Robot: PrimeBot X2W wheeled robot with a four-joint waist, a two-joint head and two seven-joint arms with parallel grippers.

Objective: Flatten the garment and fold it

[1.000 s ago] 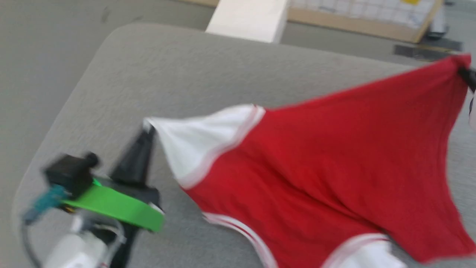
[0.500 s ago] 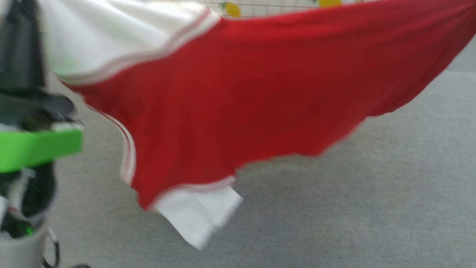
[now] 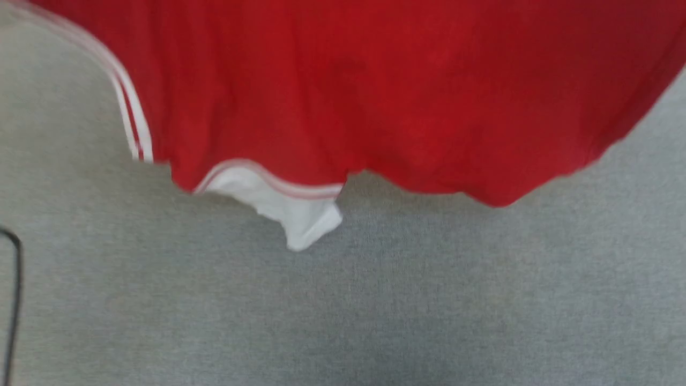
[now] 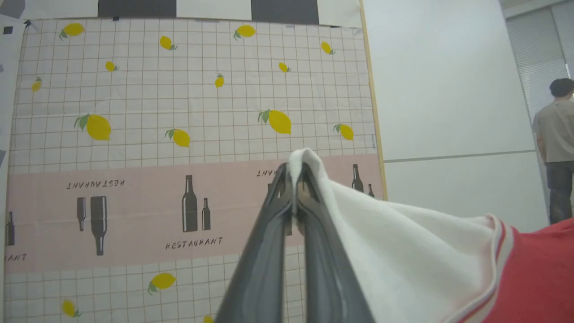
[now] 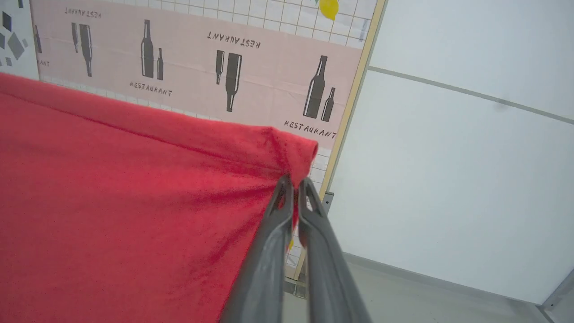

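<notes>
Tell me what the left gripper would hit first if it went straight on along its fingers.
Past the garment sleeve pinched in the left gripper, the way looks free up to the printed panel with lemons and bottles, probably at its pink band. How far off it stands is unclear.

The garment (image 3: 375, 91) is hanging over the grey surface (image 3: 375, 311), whose near part is lying open. A dark cable (image 3: 16, 289) is running down the head view's left side.

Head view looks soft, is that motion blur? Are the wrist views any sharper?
Head view: motion-smeared, the jersey hem and trim streaked. Left wrist view: sharp, the left gripper and sleeve crisp. Right wrist view: sharp, the right gripper and cloth weave clear.
</notes>
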